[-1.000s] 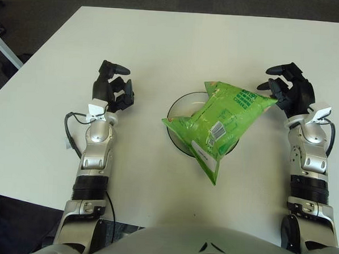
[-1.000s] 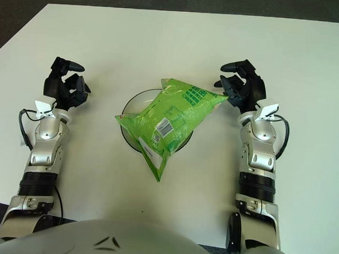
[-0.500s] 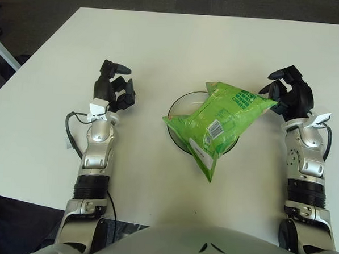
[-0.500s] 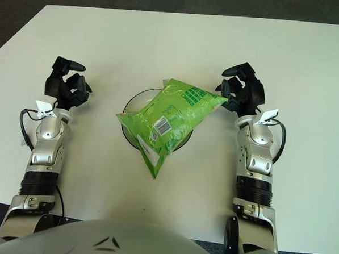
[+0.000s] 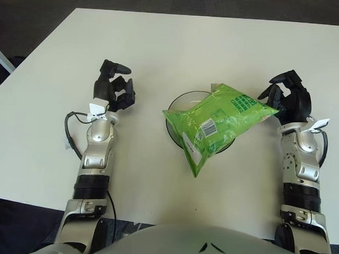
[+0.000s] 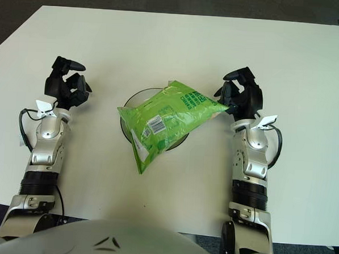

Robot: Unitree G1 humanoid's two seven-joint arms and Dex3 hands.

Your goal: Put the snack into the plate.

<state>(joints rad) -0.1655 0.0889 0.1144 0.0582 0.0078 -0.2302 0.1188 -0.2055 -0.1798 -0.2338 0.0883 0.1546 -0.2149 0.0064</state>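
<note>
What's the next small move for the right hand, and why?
Probably close the right hand further: its fingers only touch the corner of the green snack bag, which already lies across the plate. The left hand shows left of the plate.

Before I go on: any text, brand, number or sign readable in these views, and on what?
Green snack bag: dark green printing near the corner by the right hand, too blurred to read.
Same bag: white barcode label, digits too small to read.
Plate, table, left hand: no text visible.
</note>
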